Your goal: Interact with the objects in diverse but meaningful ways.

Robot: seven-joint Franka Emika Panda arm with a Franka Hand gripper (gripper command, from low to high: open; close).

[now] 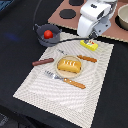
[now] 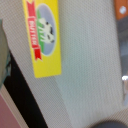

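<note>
A yellow packet block (image 1: 89, 45) lies flat on the pale placemat (image 1: 45, 92), at its far edge. My gripper (image 1: 92, 36) hangs just above the packet without holding it; its fingers are too small and blurred to tell whether they are open or shut. The wrist view shows the packet (image 2: 45, 37) with its red stripe and cow picture lying on the mat (image 2: 90, 75). A golden scored bread loaf (image 1: 69, 65) sits on a tan plate (image 1: 59, 73). A red tomato (image 1: 47, 34) sits in a grey-blue pot (image 1: 54, 39). A brown sausage (image 1: 43, 62) lies toward the exterior view's left of the plate.
An orange-handled knife (image 1: 87, 58) lies beyond the plate and an orange-handled fork (image 1: 70, 81) in front of it. A brown toy stove board (image 1: 67, 17) with dark burners stands at the back, with another pot (image 1: 123, 17) at the exterior view's right. The table is black.
</note>
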